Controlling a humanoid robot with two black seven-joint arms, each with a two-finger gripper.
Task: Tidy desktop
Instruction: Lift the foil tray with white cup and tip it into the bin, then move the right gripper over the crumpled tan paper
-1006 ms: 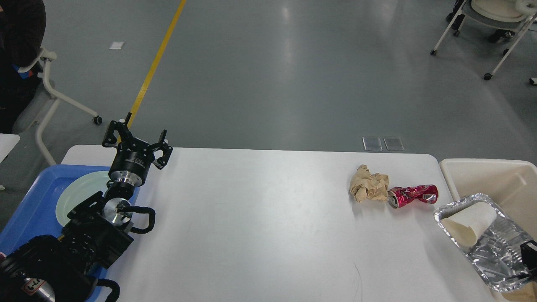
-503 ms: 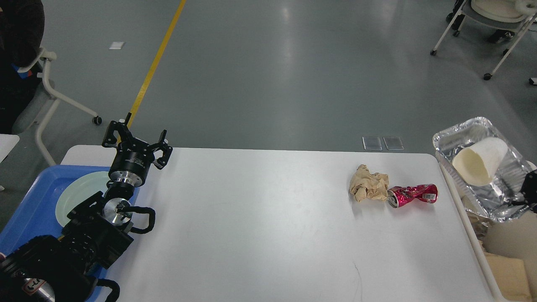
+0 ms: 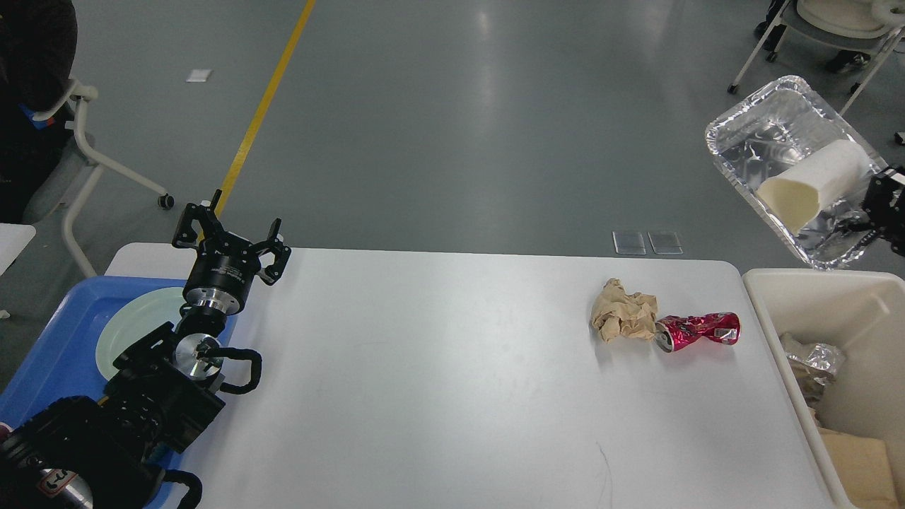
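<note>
The white desktop carries a crumpled brown paper wad and a crushed red can side by side near its far right. My right gripper enters at the right edge, shut on the rim of a foil tray. The tray hangs tilted in the air beyond the beige bin, with a white paper cup lying in it. My left gripper stands open and empty at the desktop's far left, over the edge of the blue tray.
A pale green plate lies in the blue tray. The bin holds crumpled foil and tan scraps. Wheeled chairs stand on the floor at far left and far right.
The right gripper has lifted the foil tray with the cup from low over the bin up and away, now high beyond the bin's far edge. The left arm has stayed still.
</note>
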